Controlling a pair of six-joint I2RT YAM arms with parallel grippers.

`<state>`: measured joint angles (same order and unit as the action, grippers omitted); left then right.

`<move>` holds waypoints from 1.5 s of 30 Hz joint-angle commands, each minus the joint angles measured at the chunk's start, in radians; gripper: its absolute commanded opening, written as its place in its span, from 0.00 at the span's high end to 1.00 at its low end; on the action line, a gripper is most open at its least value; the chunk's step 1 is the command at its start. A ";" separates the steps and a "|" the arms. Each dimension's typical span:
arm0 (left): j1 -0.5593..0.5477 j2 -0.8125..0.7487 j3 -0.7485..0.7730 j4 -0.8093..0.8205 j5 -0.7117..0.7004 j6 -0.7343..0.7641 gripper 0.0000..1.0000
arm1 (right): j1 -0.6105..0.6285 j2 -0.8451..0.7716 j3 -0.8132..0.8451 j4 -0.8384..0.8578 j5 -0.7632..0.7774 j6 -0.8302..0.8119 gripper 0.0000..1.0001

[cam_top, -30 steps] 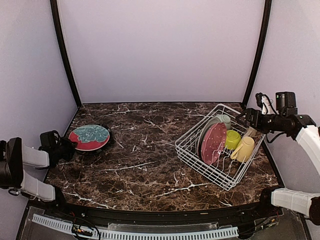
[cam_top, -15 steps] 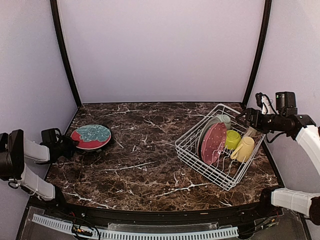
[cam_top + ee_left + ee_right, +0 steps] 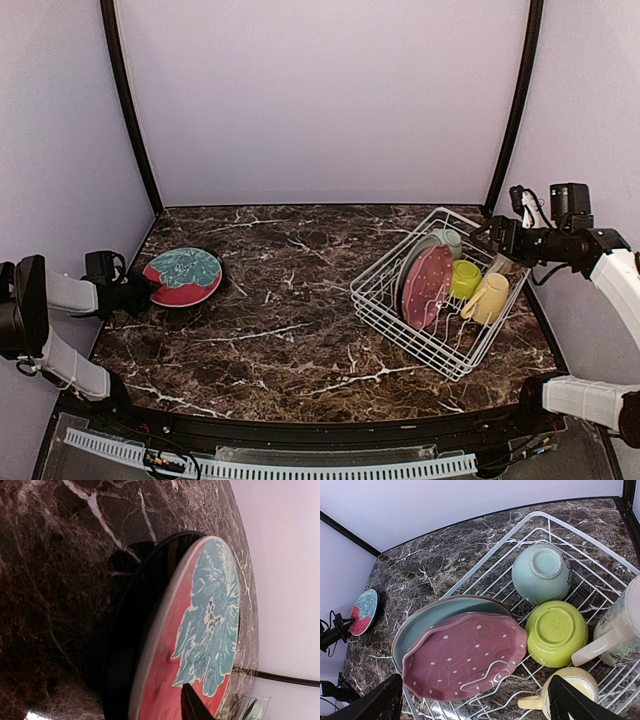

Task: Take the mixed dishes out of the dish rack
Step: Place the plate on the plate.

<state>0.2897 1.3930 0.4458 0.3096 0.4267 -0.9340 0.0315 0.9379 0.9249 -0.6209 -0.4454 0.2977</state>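
The white wire dish rack (image 3: 392, 305) stands at the right of the table. It holds a maroon-pink dotted plate (image 3: 465, 655) leaning on a grey-green plate (image 3: 427, 622), an upturned mint bowl (image 3: 542, 575), an upturned lime-green bowl (image 3: 555, 632), a yellow mug (image 3: 570, 692) and a cream-grey mug (image 3: 625, 625). My right gripper (image 3: 480, 700) hovers wide open above them, holding nothing. At far left a red plate with a teal leaf pattern (image 3: 183, 275) lies on a dark plate (image 3: 135, 630). My left gripper (image 3: 141, 292) is at its left rim, with one fingertip (image 3: 192, 702) over the red surface; the other finger is hidden.
Black frame posts (image 3: 128, 110) rise at the back corners against pale walls. Dark marble table (image 3: 290, 330) stretches between the stacked plates and the rack. The right arm's body (image 3: 565, 240) hangs over the rack's far right corner.
The left arm has shifted its pose while its gripper stays at the plate's left rim; the red plate sits slightly further right. The right arm has not moved.
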 commanded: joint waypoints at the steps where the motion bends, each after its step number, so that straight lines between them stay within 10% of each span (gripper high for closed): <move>1: 0.001 -0.018 0.053 -0.104 0.003 0.094 0.66 | 0.007 -0.004 -0.004 0.036 -0.003 0.006 0.01; 24: 0.001 -0.083 0.174 -0.402 -0.141 0.248 0.41 | 0.007 -0.029 -0.017 0.034 -0.003 0.014 0.01; 33: -0.011 -0.181 0.194 -0.493 -0.221 0.294 0.14 | 0.007 -0.028 -0.018 0.033 -0.001 0.013 0.01; 45: -0.449 -0.334 0.323 -0.524 -0.400 0.403 0.05 | 0.007 -0.010 -0.019 0.045 -0.010 0.016 0.01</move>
<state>-0.0406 1.0870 0.7254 -0.2008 0.0959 -0.5949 0.0315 0.9268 0.9157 -0.6132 -0.4492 0.3096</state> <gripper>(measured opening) 0.932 0.986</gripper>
